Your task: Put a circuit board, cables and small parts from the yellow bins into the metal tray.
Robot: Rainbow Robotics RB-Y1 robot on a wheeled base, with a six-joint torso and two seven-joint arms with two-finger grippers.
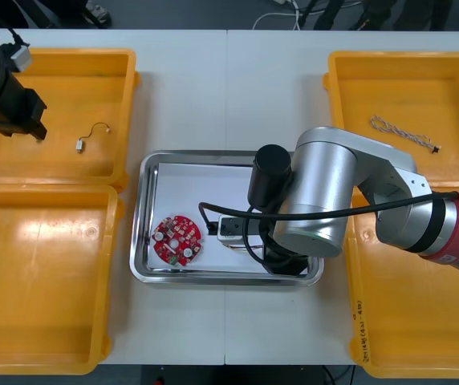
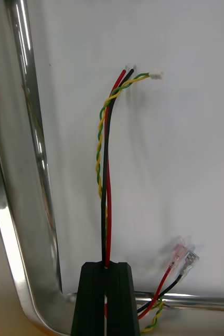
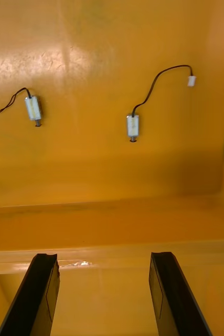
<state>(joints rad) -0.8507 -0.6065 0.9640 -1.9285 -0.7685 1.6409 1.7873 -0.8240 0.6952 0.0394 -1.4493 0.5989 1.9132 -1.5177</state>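
Red and yellow cable (image 2: 105,173) clamped in right gripper (image 2: 107,265), low over metal tray (image 2: 17,157) white floor. To be laid flat before release, clear of rim. Left gripper (image 3: 102,256) spread wide above yellow bin (image 3: 112,52).

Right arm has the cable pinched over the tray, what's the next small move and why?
Probably open the right end effector and release: it is shut on the cable, whose free ends already stretch over the white floor of the tray, inside the rim. The left end effector hovers open over a yellow bin.
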